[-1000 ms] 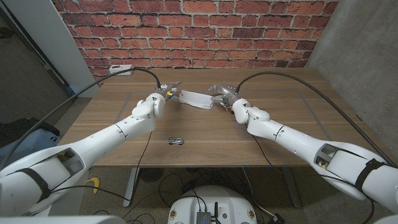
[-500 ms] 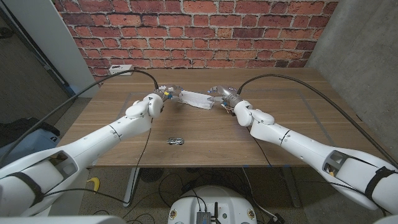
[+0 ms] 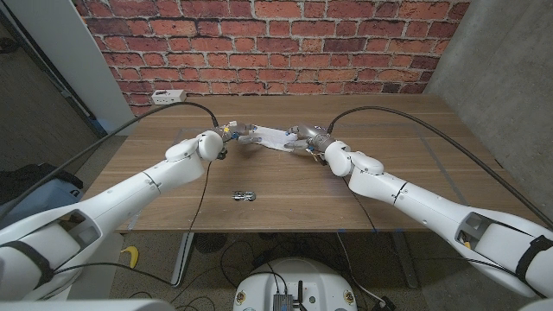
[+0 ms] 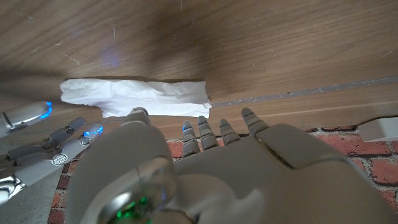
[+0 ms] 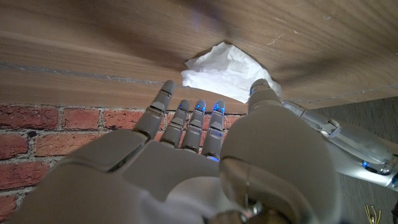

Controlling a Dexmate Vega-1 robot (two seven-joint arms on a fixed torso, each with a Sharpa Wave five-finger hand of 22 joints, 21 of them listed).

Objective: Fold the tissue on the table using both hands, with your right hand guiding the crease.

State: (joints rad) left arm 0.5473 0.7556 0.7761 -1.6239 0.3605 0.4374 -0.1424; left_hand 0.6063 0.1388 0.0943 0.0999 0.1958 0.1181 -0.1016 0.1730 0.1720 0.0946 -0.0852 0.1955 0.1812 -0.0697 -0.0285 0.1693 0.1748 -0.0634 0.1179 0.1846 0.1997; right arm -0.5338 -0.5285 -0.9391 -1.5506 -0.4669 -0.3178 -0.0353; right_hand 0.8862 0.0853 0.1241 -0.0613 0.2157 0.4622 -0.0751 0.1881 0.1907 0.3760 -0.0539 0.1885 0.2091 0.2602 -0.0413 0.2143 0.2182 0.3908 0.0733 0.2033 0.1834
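Note:
A white tissue [image 3: 273,136], folded into a narrow crumpled strip, lies on the wooden table [image 3: 380,173] between my two hands. My left hand [image 3: 232,134] stands at its left end with fingers spread. In the left wrist view the thumb tip [image 4: 135,114] touches the tissue [image 4: 146,98] at its near edge, and the fingers [image 4: 225,128] reach past it. My right hand [image 3: 307,136] is at the other end. In the right wrist view its thumb [image 5: 262,88] touches the tissue [image 5: 222,70] at a corner, and the fingers [image 5: 199,111] stay extended beside it.
A small dark metal object [image 3: 244,196] lies on the table nearer to me, in the middle. A white power strip [image 3: 168,95] sits at the back left corner. Black cables [image 3: 380,111] run from both wrists across the table. A brick wall [image 3: 276,43] stands behind.
Both hands have moved slightly toward me, and the tissue has stayed about in place. The tissue now sits lower and flatter on the wood, and the left fingers have spread.

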